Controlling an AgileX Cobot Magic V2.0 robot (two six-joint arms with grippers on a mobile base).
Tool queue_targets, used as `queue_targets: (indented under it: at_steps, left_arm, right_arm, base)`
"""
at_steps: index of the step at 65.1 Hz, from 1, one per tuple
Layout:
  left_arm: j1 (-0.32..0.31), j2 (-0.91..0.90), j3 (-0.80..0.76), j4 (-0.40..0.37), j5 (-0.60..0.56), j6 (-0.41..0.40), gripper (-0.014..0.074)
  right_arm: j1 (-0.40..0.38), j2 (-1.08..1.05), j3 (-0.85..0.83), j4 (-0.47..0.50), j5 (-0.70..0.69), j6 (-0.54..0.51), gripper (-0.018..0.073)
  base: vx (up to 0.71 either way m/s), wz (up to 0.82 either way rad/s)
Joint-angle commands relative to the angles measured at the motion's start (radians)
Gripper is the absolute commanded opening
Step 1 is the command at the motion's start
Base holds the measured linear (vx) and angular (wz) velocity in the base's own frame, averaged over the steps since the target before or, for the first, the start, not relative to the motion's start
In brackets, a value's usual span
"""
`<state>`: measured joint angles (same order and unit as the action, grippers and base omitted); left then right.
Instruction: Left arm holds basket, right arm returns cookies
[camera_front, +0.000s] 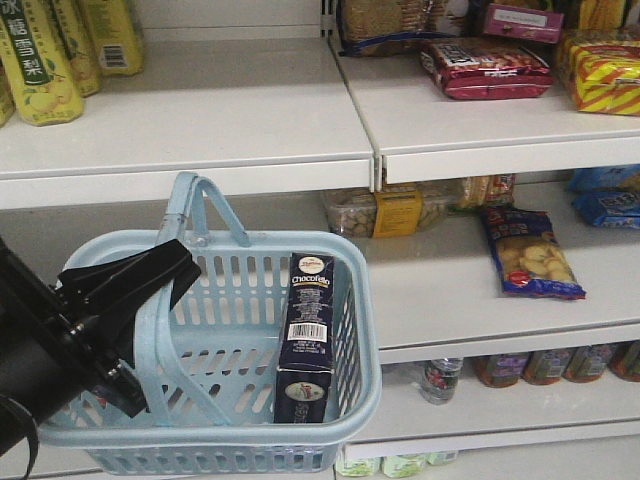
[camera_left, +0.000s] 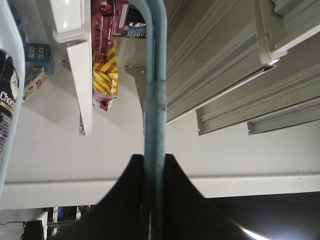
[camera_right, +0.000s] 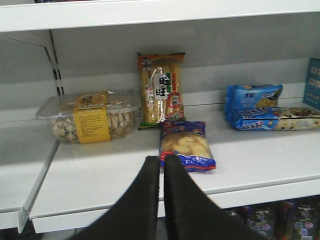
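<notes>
The light blue basket (camera_front: 366, 330) hangs in front of the shelves at lower left. My left gripper (camera_front: 186, 266) is shut on one hoop handle (camera_front: 188, 205) of the basket, and the left wrist view shows that handle (camera_left: 155, 75) running up from between the black fingers of the left gripper (camera_left: 154, 158). The dark navy cookies carton (camera_front: 305, 335) stands upright inside the basket at its right wall; its edge (camera_left: 6, 100) shows in the left wrist view. My right gripper (camera_right: 162, 159) is shut and empty, in front of the middle shelf edge (camera_right: 260, 192).
The middle shelf holds a blue biscuit bag (camera_right: 186, 145), a clear tub with a yellow label (camera_right: 90, 117), an upright cracker pack (camera_right: 161, 90) and blue packets (camera_right: 255, 112). On the top shelf are red packets (camera_front: 487, 68) and yellow-green bottles (camera_front: 40, 60).
</notes>
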<state>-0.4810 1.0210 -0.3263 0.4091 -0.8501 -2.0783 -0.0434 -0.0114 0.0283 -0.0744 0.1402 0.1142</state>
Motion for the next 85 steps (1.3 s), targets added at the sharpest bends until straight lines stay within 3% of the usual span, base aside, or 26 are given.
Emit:
queue_targets:
  at_steps: [1,85]
  left_arm:
    - [-0.007,-0.021,-0.033,-0.041,-0.125,-0.003,-0.0003]
    - [-0.007,-0.021,-0.033,-0.041,-0.125,-0.003,-0.0003]
  right_arm:
    - [-0.004,-0.008,0.017,-0.005,-0.074,-0.008,-0.0010]
    - [-0.004,-0.008,0.017,-0.005,-0.074,-0.008,-0.0010]
  base:
    - [0.08,0.30]
    - [0.03,0.13]
